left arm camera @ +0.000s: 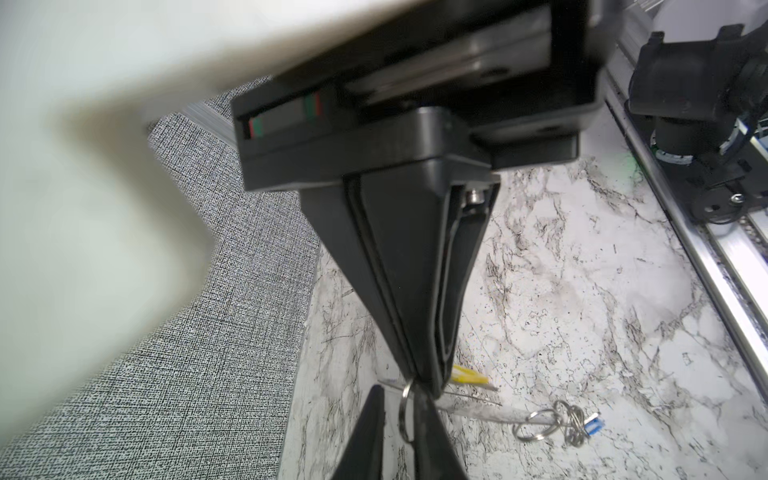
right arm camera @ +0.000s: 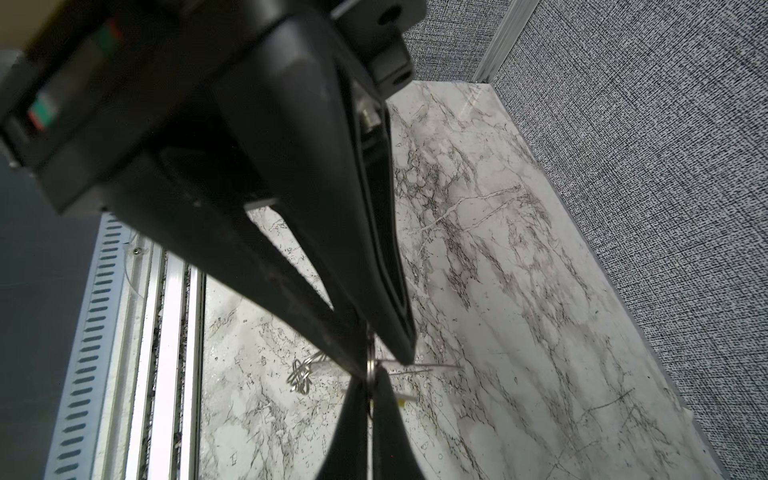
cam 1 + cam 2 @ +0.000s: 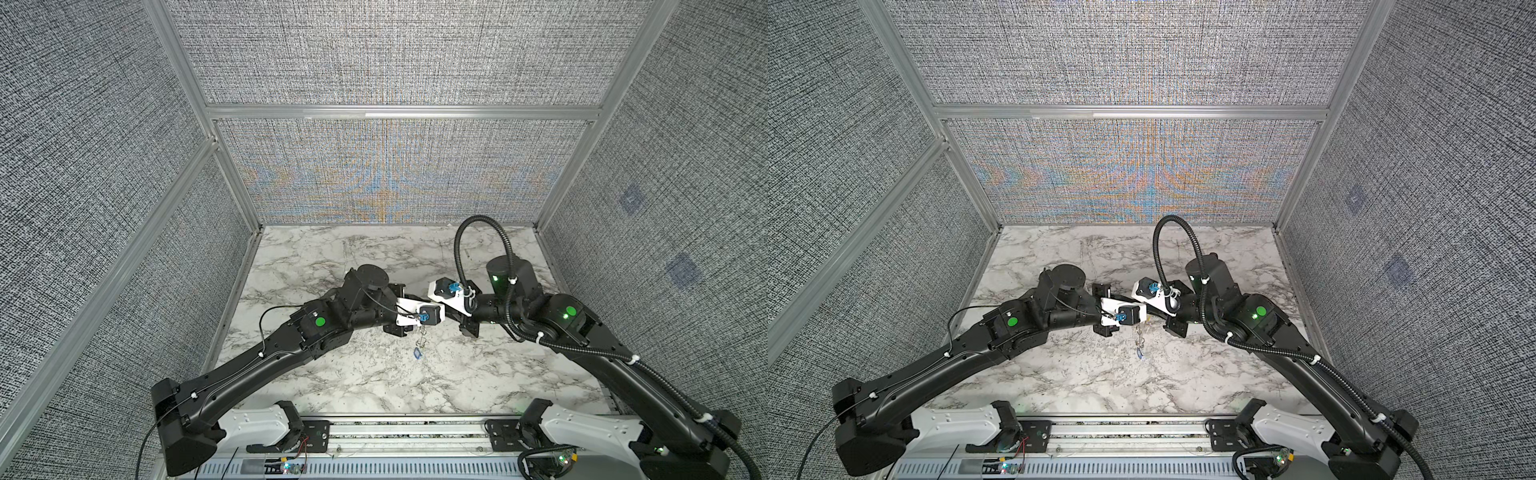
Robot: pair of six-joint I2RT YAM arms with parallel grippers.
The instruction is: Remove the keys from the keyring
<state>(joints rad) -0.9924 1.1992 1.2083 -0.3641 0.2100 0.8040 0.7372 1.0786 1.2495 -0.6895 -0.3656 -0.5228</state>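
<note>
In a top view the blue key (image 3: 417, 353) dangles mid-frame on a string of silver rings (image 3: 422, 337) over the marble surface (image 3: 374, 386). A slipped grip would likely drop the whole bunch.

Left wrist view, lower centre: the left hand (image 1: 428, 384) is closing on the thin silver keyring (image 1: 406, 409), with the yellow key (image 1: 469, 376) beside its tip.

Right wrist view: the right hand (image 2: 384, 361) is clenched on the same ring, tip to tip. Uneven twisting could spring it free.

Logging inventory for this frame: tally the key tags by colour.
Blue key tag: 1
Yellow key tag: 1
Total: 2
</note>
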